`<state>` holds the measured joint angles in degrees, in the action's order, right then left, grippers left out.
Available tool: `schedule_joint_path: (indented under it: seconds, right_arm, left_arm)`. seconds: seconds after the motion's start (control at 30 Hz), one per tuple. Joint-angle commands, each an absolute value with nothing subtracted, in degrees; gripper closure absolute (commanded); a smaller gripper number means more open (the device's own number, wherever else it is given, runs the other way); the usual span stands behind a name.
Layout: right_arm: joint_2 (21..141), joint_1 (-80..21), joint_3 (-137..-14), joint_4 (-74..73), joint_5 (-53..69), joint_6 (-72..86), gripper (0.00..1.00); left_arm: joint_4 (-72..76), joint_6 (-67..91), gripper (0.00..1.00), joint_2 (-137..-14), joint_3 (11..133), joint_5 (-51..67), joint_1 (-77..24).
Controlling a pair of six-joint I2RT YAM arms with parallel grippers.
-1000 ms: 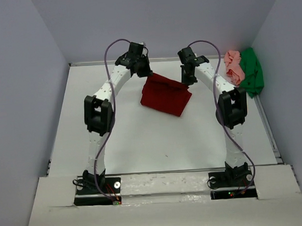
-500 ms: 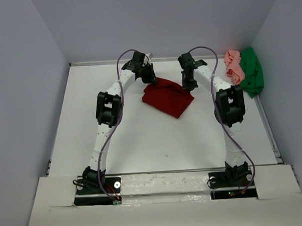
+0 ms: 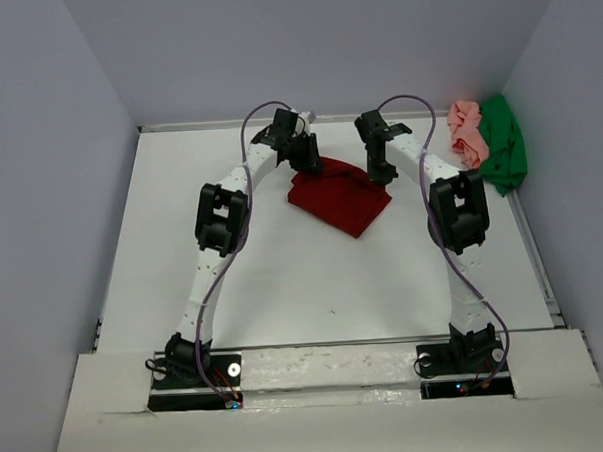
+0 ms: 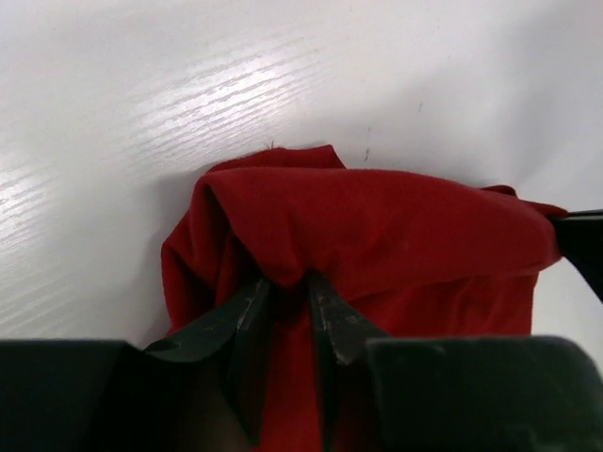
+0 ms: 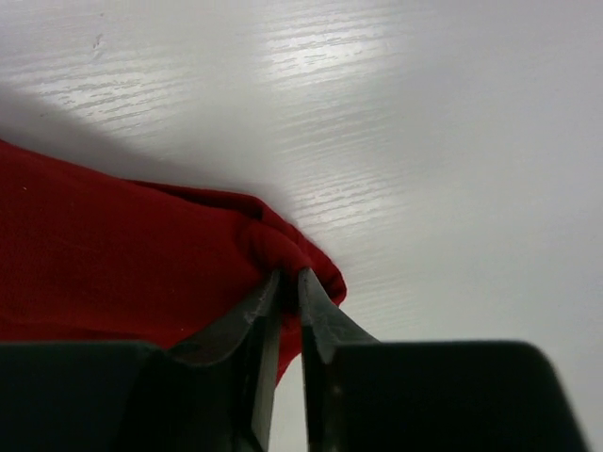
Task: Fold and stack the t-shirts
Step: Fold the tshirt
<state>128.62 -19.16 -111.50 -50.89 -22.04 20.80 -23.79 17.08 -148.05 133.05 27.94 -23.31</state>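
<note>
on the white table [image 3: 284, 287], far middle, lies the folded dark red t-shirt [image 3: 340, 199]: soft, light, limp, best taken at its far corners. there the left gripper [image 4: 287, 281] and right gripper [image 5: 288, 275] show fingers [image 4: 247, 311] barely parted around cloth folds; whether they pinch, i cannot tell.

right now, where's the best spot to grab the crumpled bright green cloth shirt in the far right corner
Probably the near end of the bright green cloth shirt, where a loose lobe sticks out. Come down from above: the pale pink cloth shirt lies against its left side and the wall stands close on its right.
</note>
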Motion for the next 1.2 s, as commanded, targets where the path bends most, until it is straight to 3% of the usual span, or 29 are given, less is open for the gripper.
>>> schedule_joint_path:
  seconds: [0.0,0.03,0.13,0.27,0.3,0.37,0.67,0.77,0.8,0.83,0.87,1.0,1.17]
  right_arm:
    - [127.9,-19.2,-110.8,-49.4,-26.6,20.7,0.75]
    - [127.8,-19.2,-110.9,-49.4,-27.8,20.7,0.65]
    - [127.4,-19.2,-111.3,-49.1,-29.7,19.3,0.53]
    - [126.7,-19.2,-114.4,-49.7,-31.8,17.0,0.49]
    - [126.6,-19.2,-115.0,-49.7,-31.9,16.4,0.49]
    - [126.1,-19.2,-118.0,-50.6,-32.4,15.3,0.48]
    - [119.5,-19.2,-121.5,-54.8,-31.8,13.8,0.48]
    - [116.8,-19.2,-117.5,-54.7,-24.4,12.4,0.53]
    - [114.9,-19.2,-113.9,-53.4,-21.5,12.6,0.57]
    - [114.1,-19.2,-112.0,-52.7,-14.8,13.1,0.83]
    - [113.5,-19.8,-110.6,-52.2,-12.0,13.6,0.97]
    - [111.6,-22.9,-104.3,-50.0,-11.3,15.0,1.0]
    - [114.3,-23.5,-104.9,-49.9,-8.5,16.2,1.0]
  left_arm:
    - [-22.9,14.2,0.55,-139.1,129.5,21.4,-25.7]
    - [-22.9,14.2,0.53,-138.3,128.8,20.1,-25.9]
    - [-20.4,15.1,0.41,-132.7,124.4,17.0,-26.6]
    - [-17.6,16.0,0.26,-126.2,118.4,13.8,-27.2]
    - [-17.4,16.1,0.13,-125.1,117.9,12.9,-27.4]
    - [-18.2,15.6,0.01,-122.1,117.7,11.6,-28.0]
    - [-18.5,18.1,0.02,-111.8,105.8,5.9,-28.8]
    - [-15.2,19.9,0.19,-110.0,97.1,5.5,-28.8]
    - [-14.2,20.4,0.5,-109.8,93.9,4.8,-28.9]
    - [-13.8,20.9,0.73,-109.8,93.3,4.0,-28.8]
    - [-14.8,21.2,0.96,-110.9,93.4,3.0,-28.8]
    - [-21.4,20.7,1.0,-116.4,101.1,-1.2,-28.7]
    - [-24.8,19.3,1.0,-123.9,113.7,3.4,-28.6]
